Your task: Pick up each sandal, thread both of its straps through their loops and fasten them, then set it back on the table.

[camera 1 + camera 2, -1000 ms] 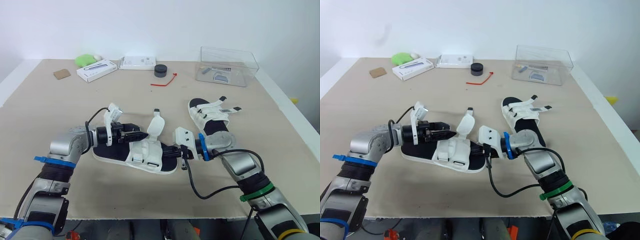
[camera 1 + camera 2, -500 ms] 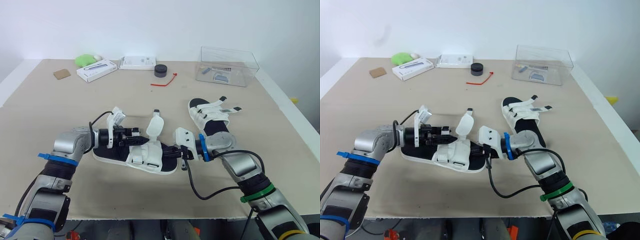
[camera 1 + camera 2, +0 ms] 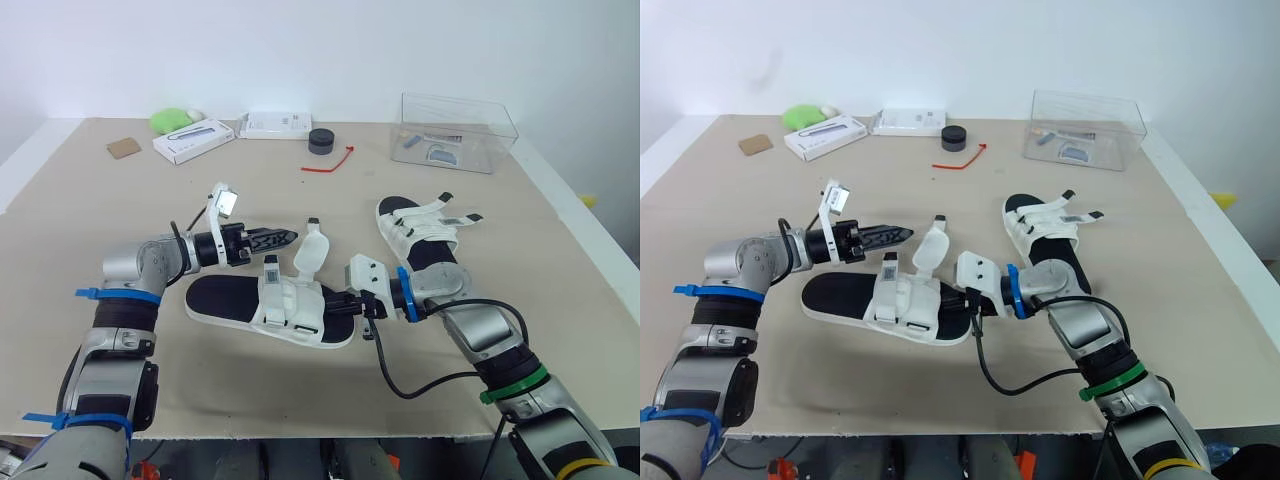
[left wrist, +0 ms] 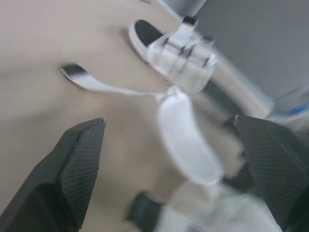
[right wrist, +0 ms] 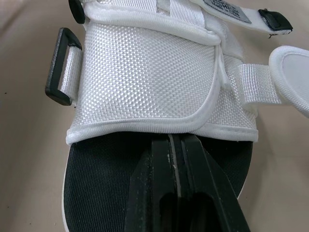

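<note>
The near sandal (image 3: 290,308), white straps over a black footbed, lies flat at the table's middle. Its wide white flap (image 3: 312,252) stands up loose, and a black-tipped strap (image 3: 270,268) pokes up beside it. My right gripper (image 3: 348,303) is shut, its fingers (image 5: 174,183) pressed together on the footbed just behind the white upper. My left gripper (image 3: 288,237) hovers open above and beyond the sandal, with nothing between its fingers (image 4: 72,169). The second sandal (image 3: 420,238) lies to the right, its strap ends sticking out sideways.
At the back stand a clear plastic box (image 3: 458,130), a black round puck (image 3: 320,140), a red tie (image 3: 330,162), two white boxes (image 3: 195,140) (image 3: 275,124), a green object (image 3: 172,120) and a brown card (image 3: 124,148). My right arm's cable loops near the front edge.
My left gripper has lifted off the near sandal's straps and drawn back toward the far side. The black-tipped strap now shows upright on the upper. The right gripper has stayed put.
</note>
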